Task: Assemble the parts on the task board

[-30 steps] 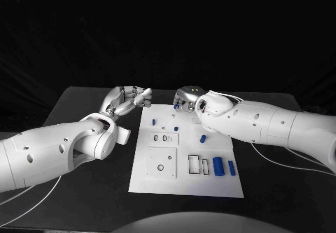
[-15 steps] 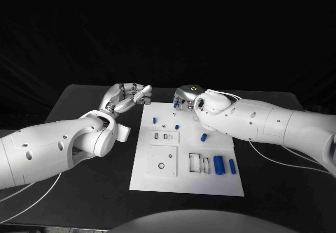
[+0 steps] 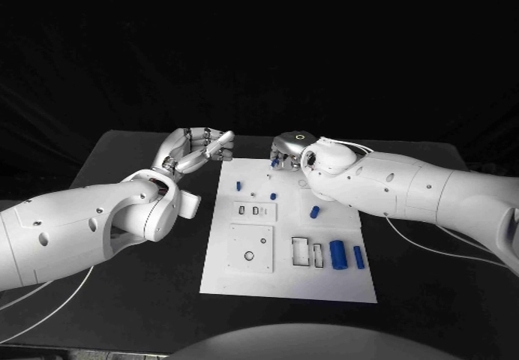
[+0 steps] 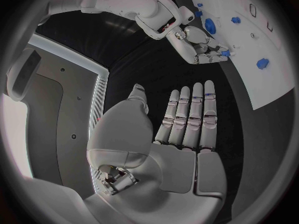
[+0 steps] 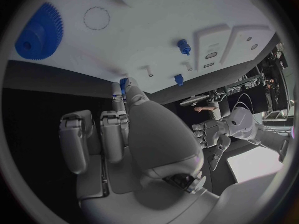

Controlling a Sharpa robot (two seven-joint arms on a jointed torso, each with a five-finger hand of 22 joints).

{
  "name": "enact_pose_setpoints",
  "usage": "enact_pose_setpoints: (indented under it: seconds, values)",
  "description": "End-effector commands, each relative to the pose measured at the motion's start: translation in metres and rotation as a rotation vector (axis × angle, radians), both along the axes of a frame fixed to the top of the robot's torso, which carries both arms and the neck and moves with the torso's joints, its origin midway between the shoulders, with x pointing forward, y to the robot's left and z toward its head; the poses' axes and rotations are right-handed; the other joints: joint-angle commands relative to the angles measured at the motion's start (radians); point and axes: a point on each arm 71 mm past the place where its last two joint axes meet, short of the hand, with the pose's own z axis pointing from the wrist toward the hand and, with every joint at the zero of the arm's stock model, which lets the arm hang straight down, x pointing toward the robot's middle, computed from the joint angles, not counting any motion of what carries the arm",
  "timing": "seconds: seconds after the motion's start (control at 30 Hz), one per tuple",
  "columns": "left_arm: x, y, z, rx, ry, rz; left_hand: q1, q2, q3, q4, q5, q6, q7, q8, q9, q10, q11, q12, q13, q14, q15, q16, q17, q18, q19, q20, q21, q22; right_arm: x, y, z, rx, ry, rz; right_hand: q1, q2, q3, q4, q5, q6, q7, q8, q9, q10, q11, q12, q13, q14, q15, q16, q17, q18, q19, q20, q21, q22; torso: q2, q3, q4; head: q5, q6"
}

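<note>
The white task board point(image 3: 286, 277) lies in the middle of the table. My right hand point(image 3: 288, 153) hovers at the board's far edge and pinches a small blue part point(image 3: 274, 160) at its fingertips; the same part point(image 4: 224, 53) shows in the left wrist view, and its tip point(image 5: 122, 83) shows in the right wrist view. My left hand point(image 3: 195, 153) is raised just left of the board's far corner, fingers partly bent and close together, holding nothing. A blue cylinder point(image 3: 337, 256) and a blue bar point(image 3: 358, 258) lie on the board's near right. A blue gear point(image 5: 40, 32) lies on the board.
Small blue pegs point(image 3: 274, 196) point(image 3: 239, 184) and another blue piece point(image 3: 315, 212) are on the board's far half. Two white raised blocks point(image 3: 252, 214) point(image 3: 250, 251) with slots and holes sit left of centre. Black table point(image 3: 130, 150) surrounds the board.
</note>
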Motion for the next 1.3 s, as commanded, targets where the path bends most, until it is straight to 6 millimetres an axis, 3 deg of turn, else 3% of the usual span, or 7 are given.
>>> enact_pose_setpoints:
  seconds: [0.03,0.67,0.83,1.03,1.3]
  values:
    - [-0.0003,-0.0020,0.0019,-0.001,-0.012,-0.007,0.003,0.009,-0.006,0.000,0.003,0.008,0.002,-0.005,0.002,0.008,0.001,-0.006,0.001,-0.009,-0.001,-0.006,0.002,0.011,-0.007,0.000,-0.005,-0.001,-0.0007,0.0011,-0.0035,-0.036,0.018,0.005,-0.002,-0.010,0.006,0.002,0.007,-0.003,-0.004,-0.002,0.001,-0.006,-0.001,-0.006,0.001,0.104,-0.001,0.004,0.263,-0.007,0.105,-0.004,0.004,0.263,0.000,0.0002,0.0007,-0.003,0.000]
    - [-0.0003,-0.0025,0.0022,0.000,-0.014,-0.004,0.004,0.010,-0.006,0.000,0.003,0.009,0.002,-0.006,0.002,0.008,0.001,-0.006,0.002,-0.009,-0.001,-0.006,0.002,0.011,-0.007,0.000,-0.005,-0.001,0.0000,0.0058,-0.0051,-0.038,0.025,0.009,-0.007,-0.014,0.008,0.008,0.007,-0.007,-0.005,-0.005,0.000,-0.013,-0.002,-0.006,0.001,0.104,-0.002,0.004,0.263,-0.007,0.105,-0.005,0.004,0.263,-0.001,-0.0011,0.0010,0.000,-0.001]
    - [-0.0002,-0.0025,0.0032,0.001,-0.015,-0.004,0.004,0.010,-0.006,0.000,0.003,0.009,0.002,-0.006,0.002,0.008,0.001,-0.006,0.002,-0.009,-0.001,-0.006,0.002,0.011,-0.007,0.000,-0.005,-0.001,-0.0003,0.0052,-0.0068,-0.041,0.034,0.005,-0.014,-0.024,0.009,0.016,0.006,-0.020,-0.008,-0.010,-0.002,-0.032,-0.003,-0.007,0.001,0.104,-0.004,0.004,0.263,-0.007,0.105,-0.006,0.004,0.263,0.000,-0.0010,0.0007,0.003,-0.001]
    - [0.0002,-0.0027,0.0033,0.002,-0.015,-0.003,0.004,0.010,-0.006,0.000,0.003,0.009,0.002,-0.006,0.002,0.008,0.001,-0.006,0.002,-0.009,-0.001,-0.006,0.002,0.011,-0.007,0.000,-0.005,-0.001,-0.0008,0.0052,-0.0081,-0.048,0.045,0.000,-0.035,-0.054,0.001,0.034,0.005,-0.097,-0.012,-0.014,-0.009,-0.114,0.005,-0.007,0.001,0.104,-0.002,0.004,0.263,-0.007,0.105,-0.007,0.004,0.263,-0.001,-0.0011,0.0005,0.003,-0.002]
    - [0.0004,-0.0034,0.0034,0.002,-0.014,-0.004,0.004,0.010,-0.006,0.000,0.003,0.009,0.002,-0.006,0.002,0.008,0.001,-0.006,0.002,-0.009,-0.001,-0.006,0.002,0.011,-0.007,0.000,-0.005,-0.001,-0.0021,0.0032,-0.0082,-0.035,0.048,-0.009,-0.084,-0.095,-0.026,0.043,0.006,-0.255,0.000,-0.014,-0.010,-0.239,0.031,-0.007,0.002,0.104,0.011,0.004,0.263,-0.007,0.105,0.004,0.004,0.263,-0.001,-0.0009,0.0006,0.003,-0.003]
